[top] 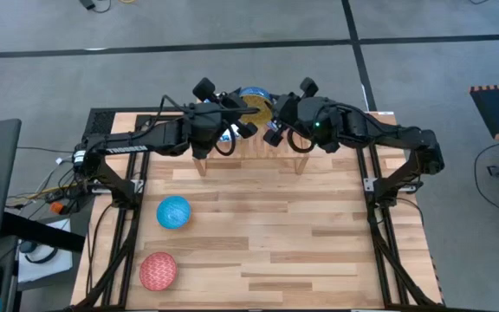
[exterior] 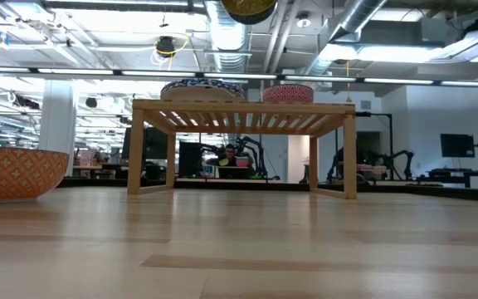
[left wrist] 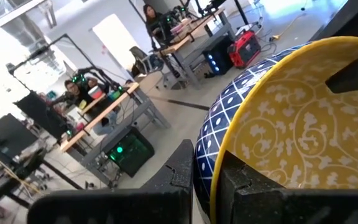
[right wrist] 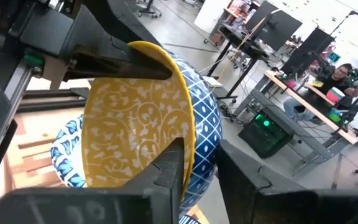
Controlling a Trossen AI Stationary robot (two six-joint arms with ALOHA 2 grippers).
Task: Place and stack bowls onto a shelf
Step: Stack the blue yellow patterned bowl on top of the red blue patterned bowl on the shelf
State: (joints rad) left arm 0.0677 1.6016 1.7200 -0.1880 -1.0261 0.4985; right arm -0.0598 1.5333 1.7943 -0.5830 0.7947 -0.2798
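A deep bowl (top: 254, 97), yellow with white scrolls inside and dark blue lattice outside, hangs in the air above the shelf (top: 249, 154) at the table's far edge; it shows at the top of the low view as the bowl (exterior: 247, 10). My left gripper (left wrist: 207, 180) is shut on its rim and my right gripper (right wrist: 194, 174) is part open around the rim on the opposite side. On the shelf's slatted top (exterior: 243, 106) stand a wide white bowl with blue pattern (exterior: 203, 88) and a red bowl (exterior: 287, 93). A light blue bowl (top: 173, 212) and a red bowl (top: 157, 270) rest on the table. My left gripper pinches the bowl's rim (left wrist: 217, 163), one finger (left wrist: 182, 171) outside on the blue wall and one (left wrist: 260, 186) inside on the yellow. The bowl is lifted clear and tipped on edge. My right gripper is part open around the opposite rim (right wrist: 190, 140), one finger (right wrist: 166, 171) inside and one (right wrist: 244, 177) outside, with the left arm's fingers (right wrist: 129, 65) across from it. The bowl hangs clear above the white bowl (right wrist: 67, 155).
The plank tabletop (top: 301, 251) stretches bare from the shelf to the near edge on the right half. The two loose bowls sit near the left edge. Black frame rails (top: 379, 217) run along both sides. Desks and seated people show in the room beyond.
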